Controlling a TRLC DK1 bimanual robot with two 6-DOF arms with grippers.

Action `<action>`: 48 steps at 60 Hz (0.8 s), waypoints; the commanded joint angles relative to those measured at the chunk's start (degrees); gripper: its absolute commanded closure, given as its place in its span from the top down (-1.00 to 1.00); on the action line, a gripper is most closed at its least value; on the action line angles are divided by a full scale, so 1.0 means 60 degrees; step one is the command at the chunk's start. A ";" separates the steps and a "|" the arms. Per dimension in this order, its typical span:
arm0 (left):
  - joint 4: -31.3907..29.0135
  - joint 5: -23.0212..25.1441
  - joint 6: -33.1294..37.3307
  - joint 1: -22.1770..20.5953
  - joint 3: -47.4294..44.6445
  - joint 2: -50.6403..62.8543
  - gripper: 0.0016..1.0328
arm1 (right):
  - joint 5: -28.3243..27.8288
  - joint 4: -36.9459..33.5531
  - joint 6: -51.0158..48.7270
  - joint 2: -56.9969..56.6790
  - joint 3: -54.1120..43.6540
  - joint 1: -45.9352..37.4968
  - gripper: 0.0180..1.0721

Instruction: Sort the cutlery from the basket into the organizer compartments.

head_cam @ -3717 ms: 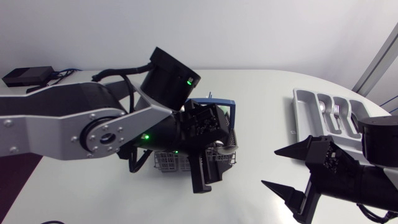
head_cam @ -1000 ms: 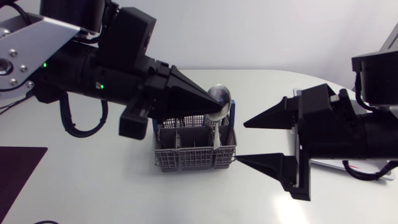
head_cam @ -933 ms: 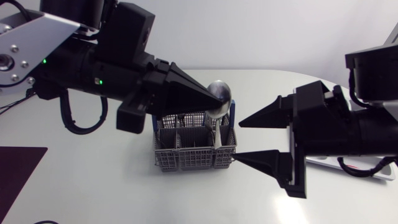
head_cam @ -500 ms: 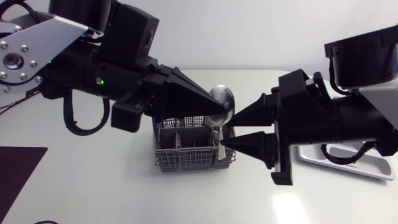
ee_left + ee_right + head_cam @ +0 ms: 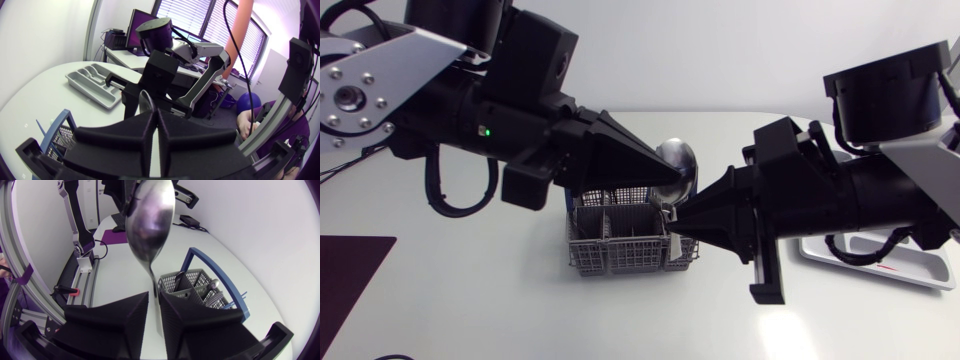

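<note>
left gripper clenched on spoon bowl | handle hangs upright, down between right gripper fingers, which look clamped on it | basket beneath

Nothing legible: no text, label, number or sign can be read on any surface. A small red mark on the organizer rim, toward 4 o'clock in the head view, is too small to make out.
</note>
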 commanded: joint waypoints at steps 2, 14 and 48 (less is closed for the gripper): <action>0.0063 0.0200 -0.0195 0.0221 0.0460 0.0108 -0.93 | -0.0131 -0.0018 0.0065 0.0116 0.0157 0.0191 -0.81; 0.0180 0.0200 -0.0386 0.0602 0.0489 0.0108 -0.38 | -0.0028 -0.0223 0.0021 -0.0074 -0.0034 0.0235 -0.89; 0.1381 -0.1836 -0.1323 0.1730 0.0064 -0.0727 0.90 | 0.0177 -0.1834 -0.0492 -0.2169 -0.0810 -0.4028 -0.89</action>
